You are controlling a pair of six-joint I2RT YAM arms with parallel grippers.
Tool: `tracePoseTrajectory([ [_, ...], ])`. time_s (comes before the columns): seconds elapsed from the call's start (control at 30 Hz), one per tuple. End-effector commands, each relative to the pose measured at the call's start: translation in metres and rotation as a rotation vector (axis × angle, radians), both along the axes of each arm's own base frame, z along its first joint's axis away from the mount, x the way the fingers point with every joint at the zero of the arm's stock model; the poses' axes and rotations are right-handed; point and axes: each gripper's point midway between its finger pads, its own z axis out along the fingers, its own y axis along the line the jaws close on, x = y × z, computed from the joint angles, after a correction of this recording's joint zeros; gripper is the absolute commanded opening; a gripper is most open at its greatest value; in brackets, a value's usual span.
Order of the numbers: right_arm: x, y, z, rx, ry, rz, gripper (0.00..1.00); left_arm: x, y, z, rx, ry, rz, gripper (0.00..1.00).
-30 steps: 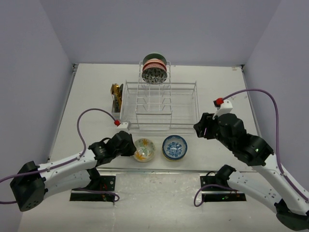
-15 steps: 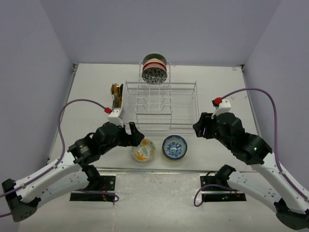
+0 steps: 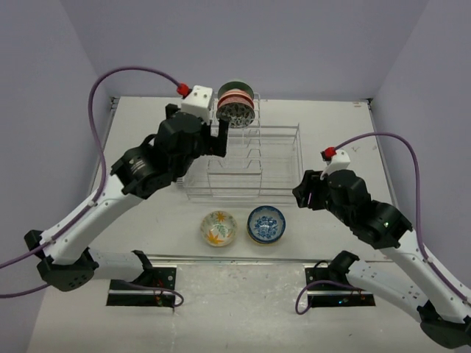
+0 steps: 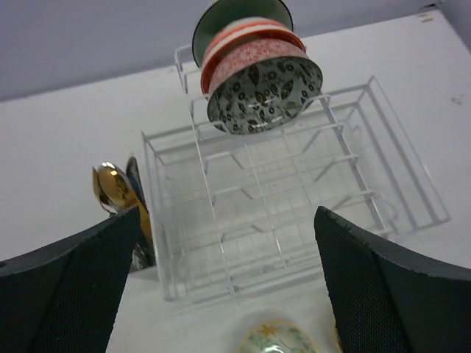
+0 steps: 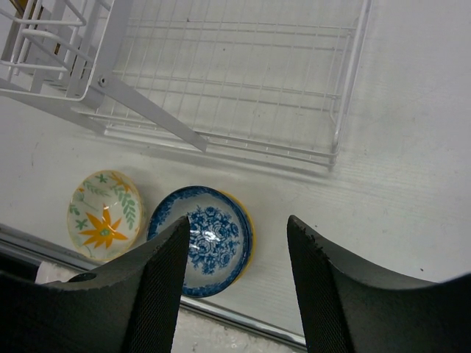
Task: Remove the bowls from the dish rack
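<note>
1. A white desk [image 3: 338, 125] fills the middle of the scene, matte and evenly lit, with only faint, soft shadows.
2. Plain pale lilac walls enclose it: the far wall [image 3: 294, 44], the left wall [image 3: 37, 110] and the right wall [image 3: 441, 88].
3. A metal strip [image 3: 243, 259] runs left to right along the desk's near edge, and nearer still lies a speckled grey surface [image 3: 243, 316].

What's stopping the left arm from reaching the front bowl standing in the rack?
Likely nothing, so yes: the left gripper is open and facing the leaf-patterned bowl, with only bare rack slots between them.
</note>
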Motion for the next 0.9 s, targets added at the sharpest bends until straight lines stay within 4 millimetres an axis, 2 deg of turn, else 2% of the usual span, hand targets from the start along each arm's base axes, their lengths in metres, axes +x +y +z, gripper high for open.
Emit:
tracePoseTrajectory([
  [0.0, 0.003, 0.003, 0.025, 0.035, -0.057, 0.012, 0.57, 0.038, 0.005, 0.012, 0.328, -0.119, 0.049, 1.00],
  [0.07, 0.002, 0.000, 0.024, 0.026, -0.060, 0.012, 0.57, 0.048, -0.009, 0.025, 0.419, -0.198, -0.032, 1.00],
  [0.1, 0.002, -0.002, 0.024, 0.023, -0.063, 0.003, 0.57, 0.054, -0.017, 0.040, 0.398, -0.273, -0.048, 1.00],
  [0.13, 0.001, -0.003, 0.024, 0.020, -0.064, 0.002, 0.58, 0.057, -0.022, 0.035, 0.468, -0.305, -0.091, 1.00],
  [0.2, 0.000, -0.004, 0.025, 0.026, -0.070, 0.002, 0.58, 0.068, -0.027, 0.038, 0.489, -0.332, -0.104, 1.00],
  [0.23, 0.000, -0.004, 0.025, 0.026, -0.070, 0.002, 0.58, 0.071, -0.032, 0.046, 0.494, -0.349, -0.139, 1.00],
  [0.27, 0.000, -0.004, 0.025, 0.027, -0.071, 0.002, 0.58, 0.081, -0.040, 0.035, 0.525, -0.327, -0.153, 1.00],
  [0.37, -0.001, -0.005, 0.024, 0.017, -0.073, 0.009, 0.59, 0.103, -0.043, 0.018, 0.610, -0.296, -0.174, 1.00],
  [0.47, -0.002, -0.005, 0.022, 0.018, -0.072, 0.017, 0.59, 0.120, -0.044, 0.003, 0.619, -0.244, -0.210, 1.00],
  [0.53, -0.003, -0.005, 0.021, 0.016, -0.073, 0.016, 0.59, 0.124, -0.050, -0.005, 0.613, -0.234, -0.246, 1.00],
  [0.73, -0.004, 0.000, 0.020, 0.024, -0.072, 0.048, 0.60, 0.145, -0.058, -0.008, 0.631, -0.309, -0.218, 1.00],
  [0.77, -0.004, 0.002, 0.019, 0.028, -0.067, 0.055, 0.60, 0.149, -0.060, -0.003, 0.620, -0.337, -0.202, 1.00],
  [0.87, -0.004, 0.003, 0.016, 0.023, -0.061, 0.060, 0.60, 0.160, -0.064, -0.010, 0.650, -0.348, -0.180, 0.98],
])
